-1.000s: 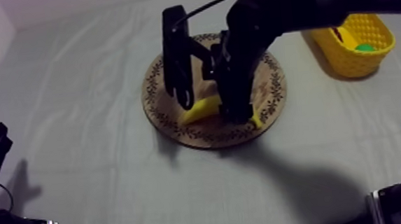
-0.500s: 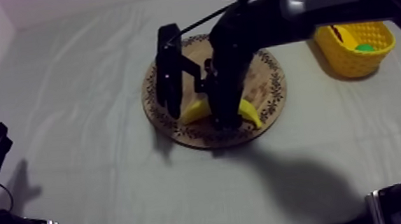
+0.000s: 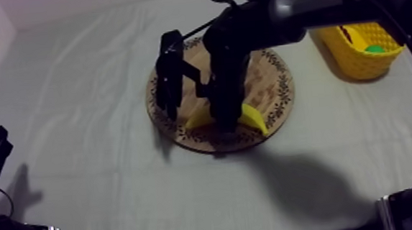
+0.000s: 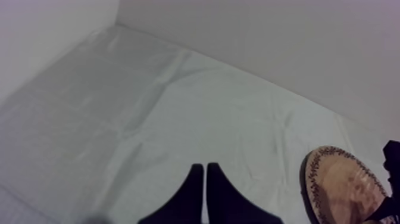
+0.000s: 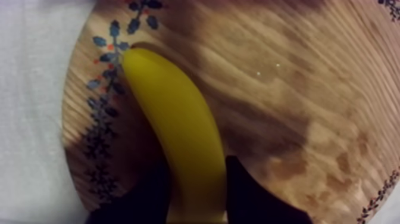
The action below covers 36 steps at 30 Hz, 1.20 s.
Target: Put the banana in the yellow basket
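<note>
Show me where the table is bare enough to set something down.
Free: the cloth left of the board, and the strip in front of it. Crowded: the board, under the right end effector and banana; the basket corner.

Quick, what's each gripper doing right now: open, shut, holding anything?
Left gripper: shut, holding nothing.
Right gripper: shut on the banana, which lies on the wooden board.

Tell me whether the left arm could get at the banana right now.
Probably not. The right gripper is shut round the banana on the board, its arm lying across the way in, and the left gripper sits shut near the table's left edge, well away.
</note>
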Available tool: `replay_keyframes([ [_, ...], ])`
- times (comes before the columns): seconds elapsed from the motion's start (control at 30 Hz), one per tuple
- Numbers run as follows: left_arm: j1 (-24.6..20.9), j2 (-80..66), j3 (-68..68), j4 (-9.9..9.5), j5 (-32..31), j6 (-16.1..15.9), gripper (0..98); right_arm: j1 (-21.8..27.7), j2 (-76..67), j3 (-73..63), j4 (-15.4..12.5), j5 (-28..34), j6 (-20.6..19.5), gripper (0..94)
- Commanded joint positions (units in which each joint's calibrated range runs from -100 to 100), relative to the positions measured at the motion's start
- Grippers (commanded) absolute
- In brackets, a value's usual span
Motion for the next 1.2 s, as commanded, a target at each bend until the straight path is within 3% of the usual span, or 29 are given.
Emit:
replay_keyframes([
  [0.0, -0.01, 0.03, 0.04, 0.0, 0.0, 0.0, 0.1, 0.03, -1.16, 0.27, 0.34, 0.81, -0.13, 16.3],
  [0.3, -0.01, 0.03, 0.04, 0.0, 0.0, 0.0, 0.1, 3.25, -15.86, 3.4, -0.02, 7.1, 2.17, 16.4],
  [0.57, -0.01, 0.03, 0.04, 0.0, 0.0, 0.0, 0.1, 11.44, -27.9, 3.3, -0.14, 11.9, 6.57, 16.8],
  [1.17, -0.01, 0.03, 0.04, 0.0, 0.0, 0.03, 0.1, 29.51, -28.49, -3.26, 0.17, 12.12, 11.97, 19.0],
])
